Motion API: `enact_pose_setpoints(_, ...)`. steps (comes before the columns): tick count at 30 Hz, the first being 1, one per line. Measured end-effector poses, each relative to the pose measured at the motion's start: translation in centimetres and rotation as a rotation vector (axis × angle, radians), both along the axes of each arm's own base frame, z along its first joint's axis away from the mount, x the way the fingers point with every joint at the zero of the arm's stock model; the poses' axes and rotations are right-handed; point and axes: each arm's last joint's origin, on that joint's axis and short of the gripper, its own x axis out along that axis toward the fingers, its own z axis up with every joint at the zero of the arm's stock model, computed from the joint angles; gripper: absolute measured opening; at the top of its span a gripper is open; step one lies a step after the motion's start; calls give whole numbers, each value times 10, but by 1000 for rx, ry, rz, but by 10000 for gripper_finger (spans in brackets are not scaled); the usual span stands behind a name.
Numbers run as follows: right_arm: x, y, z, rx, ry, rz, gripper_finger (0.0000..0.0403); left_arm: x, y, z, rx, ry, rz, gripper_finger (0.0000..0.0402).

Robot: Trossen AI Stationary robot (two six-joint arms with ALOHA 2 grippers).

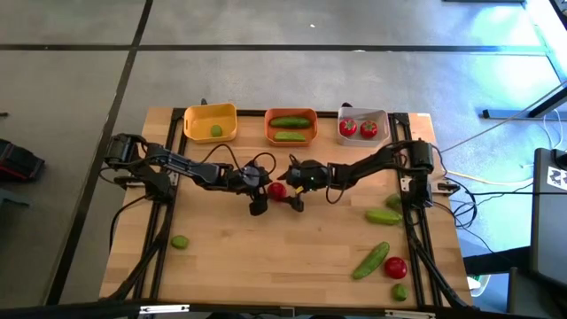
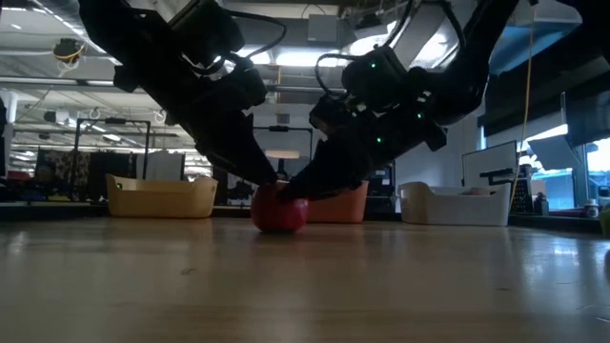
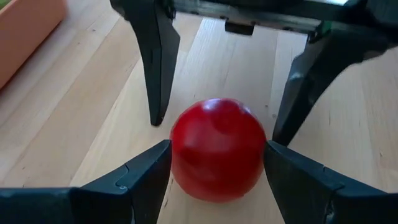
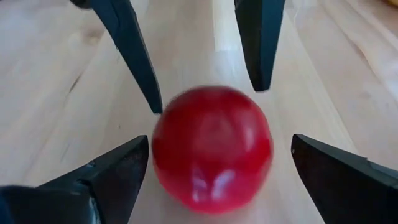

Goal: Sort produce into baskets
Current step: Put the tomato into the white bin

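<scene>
A red tomato (image 3: 217, 149) sits on the table (image 1: 266, 248), clamped between the fingers of the left gripper (image 3: 214, 165). The right gripper (image 4: 214, 168) faces it from the other side, jaws spread wide around the same tomato, its fingers (image 4: 118, 171) apart from it

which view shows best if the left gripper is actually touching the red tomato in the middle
The left wrist view: the left gripper has both fingers against the tomato. High view shows it small between both arms; low view half hides it; right wrist view shows it blurred.
</scene>
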Motion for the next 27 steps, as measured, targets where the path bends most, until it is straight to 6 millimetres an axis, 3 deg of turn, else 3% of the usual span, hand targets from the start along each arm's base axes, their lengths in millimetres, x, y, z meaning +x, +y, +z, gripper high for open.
enact_pose_setpoints(5,1,0,-4,26,3,-6,362,0,0,0,1,0,0,249)
enact_pose_setpoints(15,0,0,-1,45,-2,-18,201,-4,0,10,24,-6,-20,249)
enact_pose_setpoints(18,-2,0,7,33,10,-41,199,-12,-1,20,24,3,-23,249)
enact_pose_setpoints(27,-13,-2,56,6,-56,-99,229,-29,-8,56,106,-79,-110,249)
